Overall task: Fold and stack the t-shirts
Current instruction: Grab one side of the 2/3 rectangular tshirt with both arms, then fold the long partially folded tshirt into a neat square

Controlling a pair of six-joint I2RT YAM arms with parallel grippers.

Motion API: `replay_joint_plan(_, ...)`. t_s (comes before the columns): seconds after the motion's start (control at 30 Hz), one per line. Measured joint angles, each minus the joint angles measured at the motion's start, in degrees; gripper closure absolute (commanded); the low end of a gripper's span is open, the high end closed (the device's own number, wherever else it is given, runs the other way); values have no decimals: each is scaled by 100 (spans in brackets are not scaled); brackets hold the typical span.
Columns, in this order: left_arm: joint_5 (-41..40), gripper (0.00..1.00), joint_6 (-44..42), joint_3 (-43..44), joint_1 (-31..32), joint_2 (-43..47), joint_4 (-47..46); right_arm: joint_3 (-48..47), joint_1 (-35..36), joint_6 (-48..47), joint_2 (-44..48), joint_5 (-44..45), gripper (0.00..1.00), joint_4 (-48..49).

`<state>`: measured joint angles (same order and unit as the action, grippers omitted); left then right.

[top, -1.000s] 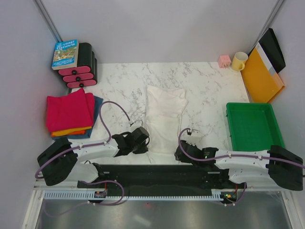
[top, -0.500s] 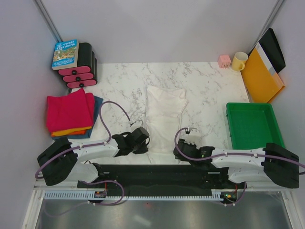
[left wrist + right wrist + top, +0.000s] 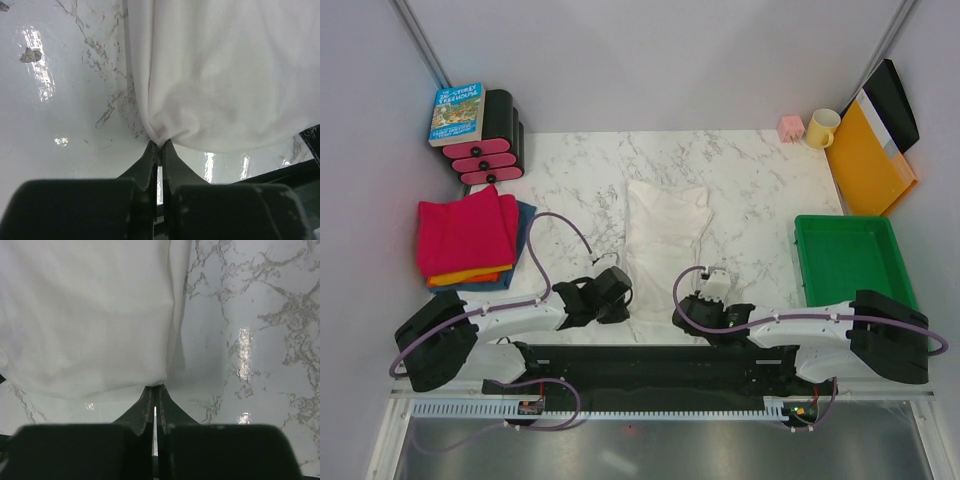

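Observation:
A cream-white t-shirt lies as a long folded strip in the middle of the marble table. My left gripper is shut on its near left corner; the left wrist view shows the cloth bunched at the tips of that gripper. My right gripper is shut at the near right corner, and in the right wrist view the shirt's edge meets its closed tips. At the left edge sit folded t-shirts in a stack: magenta-pink on top, orange and blue below.
A green tray stands at the right. Behind it a yellow-orange folder leans on the wall, beside a yellow mug and a small pink block. A book rests on black-and-pink drawers at the back left.
My right gripper has slid left to the shirt's near right corner and gone from open to shut there. The left gripper has kept its grip and place.

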<state>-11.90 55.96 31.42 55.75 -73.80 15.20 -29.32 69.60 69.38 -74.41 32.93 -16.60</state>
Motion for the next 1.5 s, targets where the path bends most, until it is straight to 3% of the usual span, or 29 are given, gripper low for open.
replay_joint_plan(0.23,46,98,0,-66,68,299,192,109,496,479,271,85,100,-363)
replay_joint_plan(0.5,42,98,13,-90,319,1274,562,-109,1215,957,476,492,100,-1272)
replay_joint_plan(0.93,-358,98,-55,728,326,1633,1200,-1471,1172,780,758,1755,100,-2579)
replay_joint_plan(1.2,-785,98,-601,1834,326,949,1292,-1982,177,-107,826,2096,100,-2629)
replay_joint_plan(1.5,-831,98,-1628,3373,-531,-675,962,-2352,-2197,-2221,260,1419,100,-1222)
